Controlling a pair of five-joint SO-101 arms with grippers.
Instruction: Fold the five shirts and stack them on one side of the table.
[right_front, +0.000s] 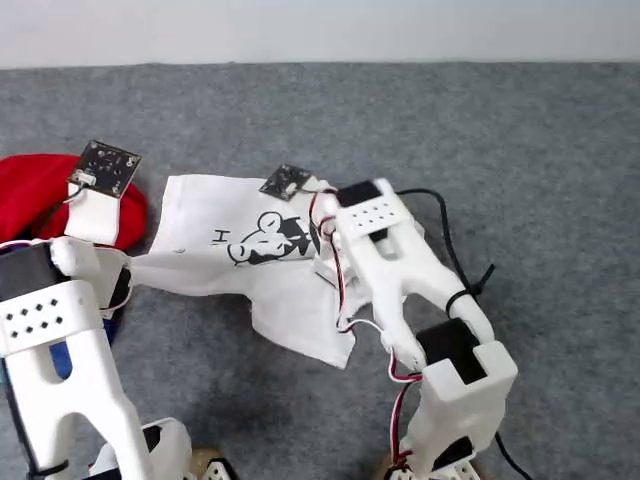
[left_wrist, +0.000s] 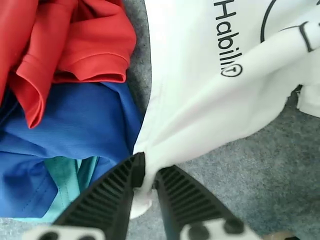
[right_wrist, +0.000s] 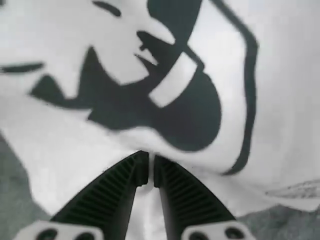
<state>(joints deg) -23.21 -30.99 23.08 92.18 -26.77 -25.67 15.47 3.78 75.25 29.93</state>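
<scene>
A white shirt (right_front: 245, 270) with a black mouse print lies crumpled at the table's middle. My left gripper (left_wrist: 149, 172) is shut on a pulled-out edge of the white shirt (left_wrist: 210, 90), beside the pile at the table's left. That pile holds a red shirt (left_wrist: 75, 45), a blue shirt (left_wrist: 75, 135) and a teal shirt (left_wrist: 67, 185). The red shirt (right_front: 30, 195) shows at the left edge in the high view. My right gripper (right_wrist: 150, 170) is shut on a fold of the white shirt (right_wrist: 150, 100) at the print.
Grey carpet (right_front: 480, 140) covers the table, open at the back and right. The left arm (right_front: 60, 340) stands at the front left, the right arm (right_front: 420, 310) at the front middle with its cables.
</scene>
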